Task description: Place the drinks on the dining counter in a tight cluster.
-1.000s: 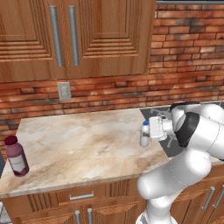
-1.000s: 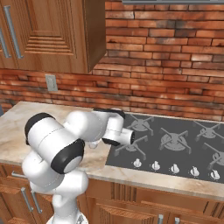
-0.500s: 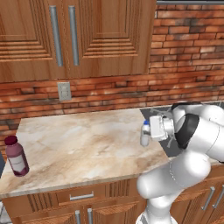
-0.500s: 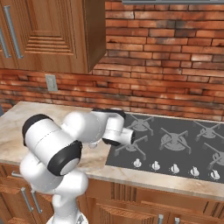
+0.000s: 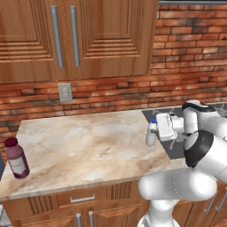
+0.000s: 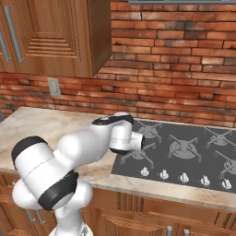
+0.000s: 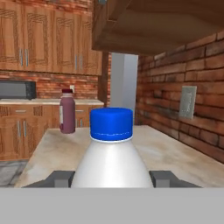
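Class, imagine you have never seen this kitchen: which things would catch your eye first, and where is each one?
The white arm's hand open around the small blue-capped water bottle, at the right end of the marble counter beside the dark cooktop. Next, the purple-red juice bottle, standing alone at the counter's far left front corner. Behind everything runs a red brick wall under wooden wall cabinets.

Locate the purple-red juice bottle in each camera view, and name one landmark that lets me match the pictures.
Left base view: the juice bottle stands at the far left of the marble counter, near its front edge.
Right base view: not in this picture.
Hand view: it stands upright left of centre, beyond the blue-capped water bottle.
Shared landmark: the wall outlet on the brick wall.
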You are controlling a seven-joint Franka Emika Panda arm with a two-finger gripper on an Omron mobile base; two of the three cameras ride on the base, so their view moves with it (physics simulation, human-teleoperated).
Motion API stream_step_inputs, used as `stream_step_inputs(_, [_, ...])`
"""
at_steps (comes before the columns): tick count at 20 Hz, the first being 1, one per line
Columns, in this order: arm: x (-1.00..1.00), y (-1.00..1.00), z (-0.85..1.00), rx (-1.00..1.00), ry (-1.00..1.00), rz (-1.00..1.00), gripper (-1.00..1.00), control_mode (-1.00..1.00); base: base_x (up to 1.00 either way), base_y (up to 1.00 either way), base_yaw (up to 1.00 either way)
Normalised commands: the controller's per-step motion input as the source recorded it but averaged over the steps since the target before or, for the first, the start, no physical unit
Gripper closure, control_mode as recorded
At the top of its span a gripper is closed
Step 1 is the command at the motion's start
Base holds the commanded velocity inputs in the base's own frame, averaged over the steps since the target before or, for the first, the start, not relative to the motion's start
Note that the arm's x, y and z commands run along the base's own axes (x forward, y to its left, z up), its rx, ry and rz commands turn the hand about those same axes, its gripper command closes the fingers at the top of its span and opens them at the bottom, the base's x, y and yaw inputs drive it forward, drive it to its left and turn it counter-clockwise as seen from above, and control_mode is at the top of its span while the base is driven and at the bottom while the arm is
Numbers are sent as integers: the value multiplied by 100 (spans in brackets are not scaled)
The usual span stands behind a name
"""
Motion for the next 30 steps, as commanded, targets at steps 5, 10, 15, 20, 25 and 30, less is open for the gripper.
stream_step_inputs(5, [-43, 2, 29, 0, -4, 0, 100, -100, 0, 0, 0])
stream_step_inputs(10, [-32, 7, 22, 0, -1, 0, 100, -100, 0, 0, 0])
stream_step_inputs(15, [-24, 7, 11, 0, 0, 0, 100, -100, 0, 0, 0])
stream_step_inputs(20, [-3, 0, 0, 0, 0, 0, 100, -100, 0, 0, 0])
stream_step_inputs(25, [0, 0, 0, 0, 0, 0, 100, -100, 0, 0, 0])
stream_step_inputs(30, [-4, 0, 0, 0, 0, 0, 100, 100, -21, 3, 2])
